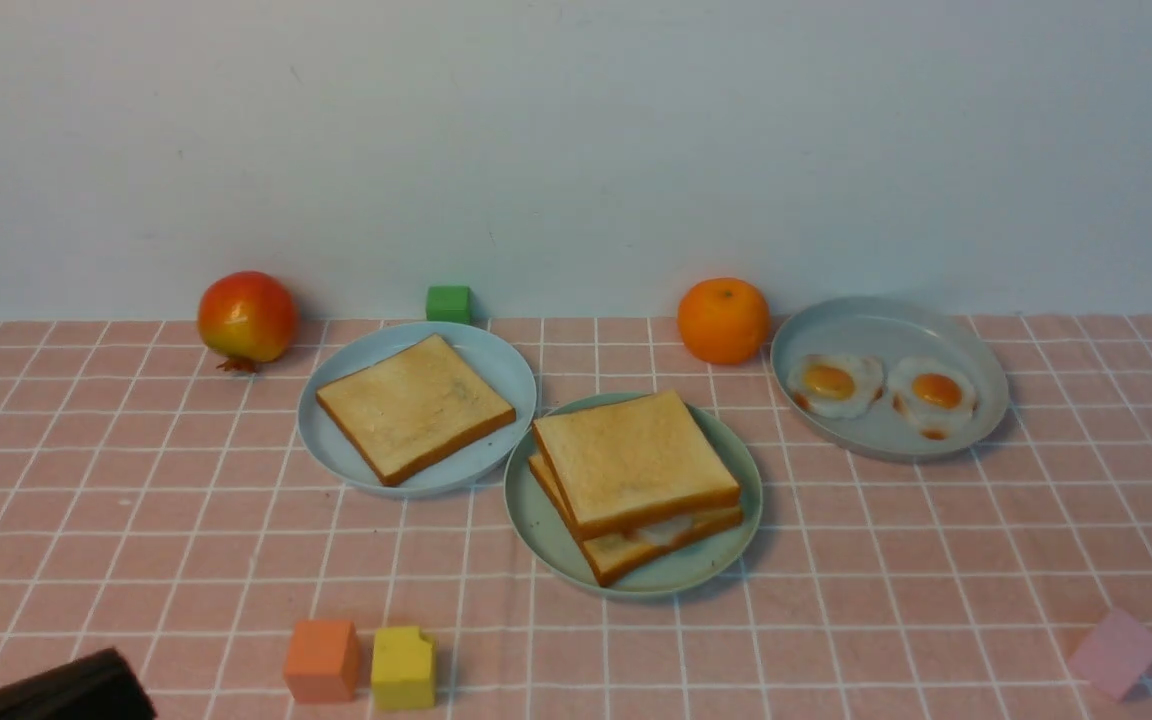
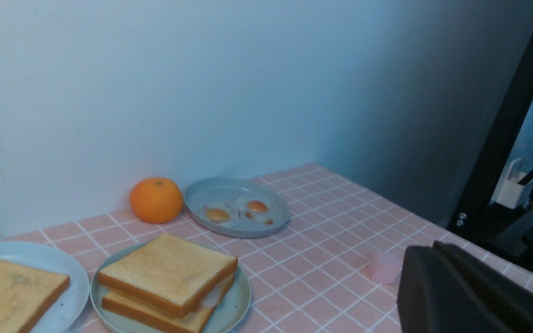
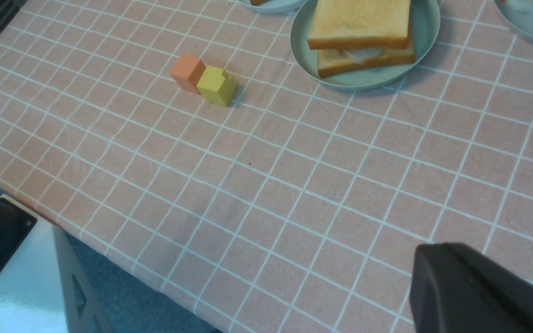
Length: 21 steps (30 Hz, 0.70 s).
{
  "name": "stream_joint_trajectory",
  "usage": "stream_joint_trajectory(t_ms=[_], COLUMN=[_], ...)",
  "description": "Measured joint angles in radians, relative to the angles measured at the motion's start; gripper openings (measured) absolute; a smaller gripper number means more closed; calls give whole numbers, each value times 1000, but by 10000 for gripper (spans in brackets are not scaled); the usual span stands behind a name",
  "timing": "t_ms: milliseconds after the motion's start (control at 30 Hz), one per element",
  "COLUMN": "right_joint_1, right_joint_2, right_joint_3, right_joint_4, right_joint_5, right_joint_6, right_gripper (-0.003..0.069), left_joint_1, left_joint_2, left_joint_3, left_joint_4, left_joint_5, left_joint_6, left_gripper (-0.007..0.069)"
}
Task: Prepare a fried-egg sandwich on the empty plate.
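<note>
The fried-egg sandwich (image 1: 636, 470) lies on the mint-green plate (image 1: 544, 520) mid-table: two golden toast slices stacked, with white egg peeking out at the front edge. The left wrist view shows the sandwich (image 2: 169, 273) on the plate (image 2: 235, 305) too, and so does the right wrist view, with the sandwich (image 3: 359, 23) on its plate (image 3: 301, 46). My left gripper (image 2: 428, 252) is shut with nothing in it, drawn back from the plate. My right gripper (image 3: 437, 252) is also shut and empty, over the cloth near the table's front edge.
A pale blue plate (image 1: 336, 455) left of the sandwich holds one toast slice (image 1: 414, 405). A grey plate (image 1: 886, 330) at the back right holds two fried eggs (image 1: 881, 390). By the wall are a red fruit (image 1: 247, 317), a green cube (image 1: 449, 303) and an orange (image 1: 723, 320). Orange (image 1: 321, 660), yellow (image 1: 403, 668) and pink (image 1: 1116, 652) cubes lie near the front.
</note>
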Motion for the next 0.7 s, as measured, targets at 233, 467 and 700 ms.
stream_joint_trajectory(t_ms=[233,467,700], right_joint_1=[0,-58,-397], right_joint_2=[0,0,-19], right_joint_3=[0,7,45], right_joint_4=[4,16,30], right_joint_5=[0,-1,-11], right_joint_6=[0,0,0], right_gripper=[-5,-1,1], left_joint_1=[0,0,0], left_joint_2=[-46,-46,-46], left_joint_3=[34,34,34], left_joint_4=[-1,-1,0], left_joint_5=[56,123,165], left_joint_6=[0,1,1], left_gripper=[12,12,12])
